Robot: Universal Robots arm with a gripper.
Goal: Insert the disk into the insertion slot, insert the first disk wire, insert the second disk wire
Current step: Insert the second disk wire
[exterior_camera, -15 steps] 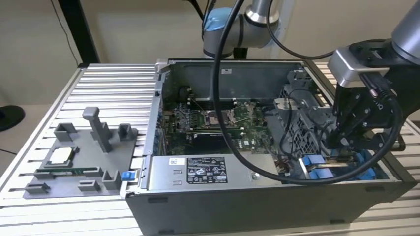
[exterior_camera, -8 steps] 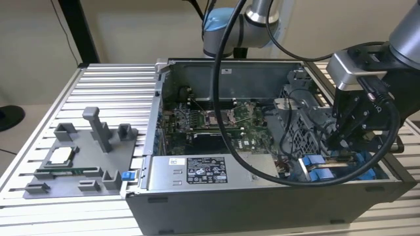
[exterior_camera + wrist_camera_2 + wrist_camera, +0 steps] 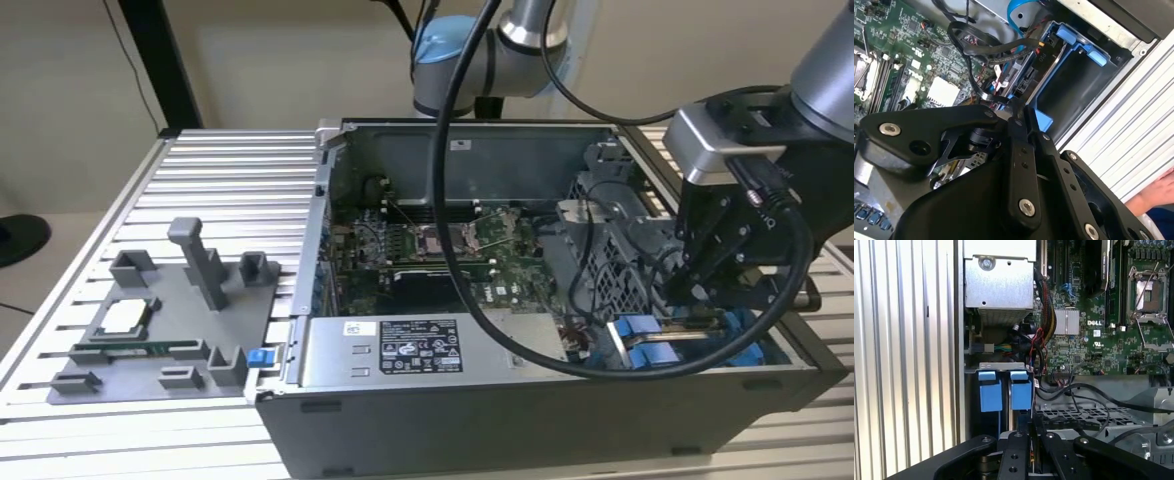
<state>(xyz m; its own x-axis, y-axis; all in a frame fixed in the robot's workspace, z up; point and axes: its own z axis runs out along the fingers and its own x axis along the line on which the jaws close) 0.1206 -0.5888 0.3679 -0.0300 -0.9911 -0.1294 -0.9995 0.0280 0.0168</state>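
Exterior view: the gripper (image 3: 697,300) is being held low inside the open computer case (image 3: 441,400), toward the exterior view's lower right. It is hanging right over the insertion slot (image 3: 641,335) with its blue rails.

In the second wrist view the fingers (image 3: 1016,145) are being kept drawn together at the tips. Whether a plug is being pinched there cannot be told. A black cable loop (image 3: 979,50) is being seen just beside the tips, touching or nearly so.

Step in hand is being judged as one of the wire insertions, not the disk insertion. A flat slab, probably the disk (image 3: 1026,67), is being seen edge-on between the blue rails, with red and black leads running to its end. This is not being taken as certain, since a blue-framed cavity beside it is looking empty.

In the first wrist view two blue latch tabs (image 3: 990,395) are being shown side by side just ahead of the gripper (image 3: 1029,435). The slot is therefore being placed near the tool, directly in front of the fingertips, with the motherboard (image 3: 1104,330) well apart beyond.

The step is being judged to call for fine alignment of a small connector with the port on the drive's end. Loose cables crowding the bay are being flagged as a snag risk.

A person's hand (image 3: 1159,192) is being seen resting at the table edge, outside the case.
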